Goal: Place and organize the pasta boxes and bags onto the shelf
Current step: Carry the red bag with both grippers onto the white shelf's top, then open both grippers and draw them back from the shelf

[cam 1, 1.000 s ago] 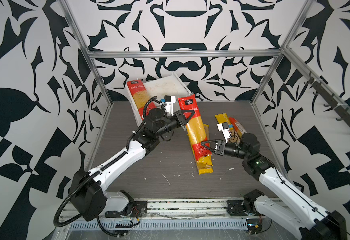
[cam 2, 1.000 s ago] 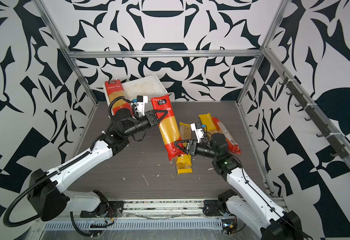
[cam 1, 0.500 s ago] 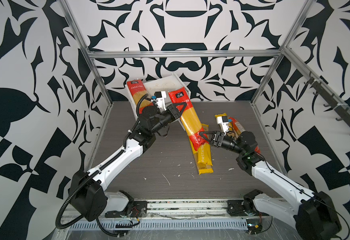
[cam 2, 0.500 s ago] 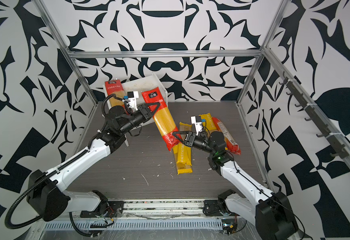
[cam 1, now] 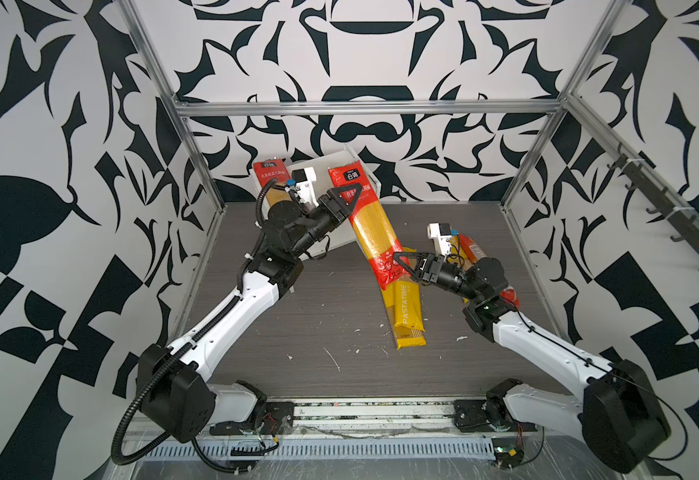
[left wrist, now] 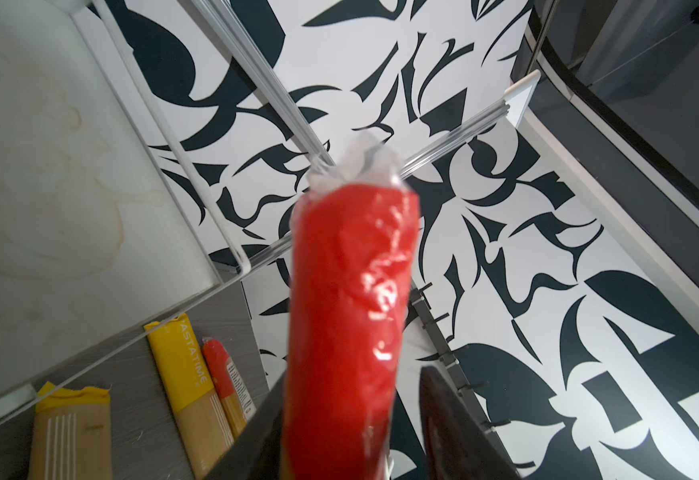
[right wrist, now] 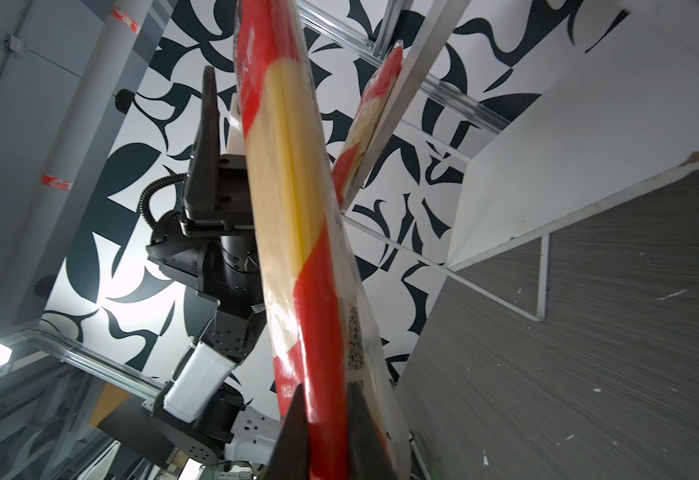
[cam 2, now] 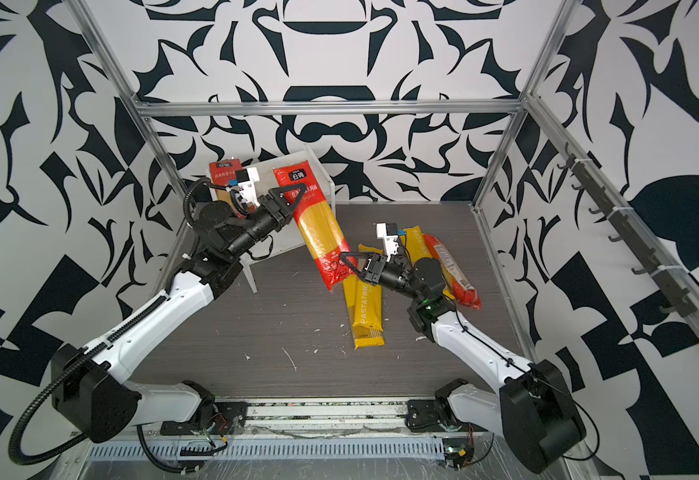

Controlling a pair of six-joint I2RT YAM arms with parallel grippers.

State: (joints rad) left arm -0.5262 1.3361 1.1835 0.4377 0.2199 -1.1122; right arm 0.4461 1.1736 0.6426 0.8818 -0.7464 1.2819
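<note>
One pack [cam 1: 271,183] rests on the shelf [cam 1: 335,161], the red pack [cam 1: 370,224] is clenched by the right claw [cam 1: 401,266] with the left claw [cam 1: 345,195] loosened, and the yellow pack [cam 1: 408,309] and others lie on the table [cam 1: 318,299]

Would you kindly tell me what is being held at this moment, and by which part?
The glossy red-and-clear spaghetti pack: the right gripper pinches its lower red end, while the fingers of the left gripper stand loose around its upper end.

Three red packs [cam 1: 370,224], three yellow packs [cam 1: 408,311], one shelf [left wrist: 48,145]
</note>
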